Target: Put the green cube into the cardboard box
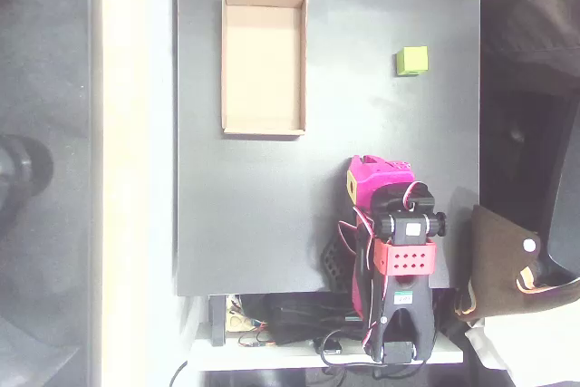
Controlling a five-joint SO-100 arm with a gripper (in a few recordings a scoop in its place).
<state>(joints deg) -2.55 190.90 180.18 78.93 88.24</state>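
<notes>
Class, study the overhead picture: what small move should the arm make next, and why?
Probably reach up the picture toward the green cube. The end effector sits folded near the arm's base, holding nothing, while the cube lies apart on the mat, right of the cardboard box.

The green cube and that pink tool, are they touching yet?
Apart. The overhead view shows a wide stretch of bare dark table between the green cube near the top right and the tool, folded back lower down near the arm's base.
</notes>
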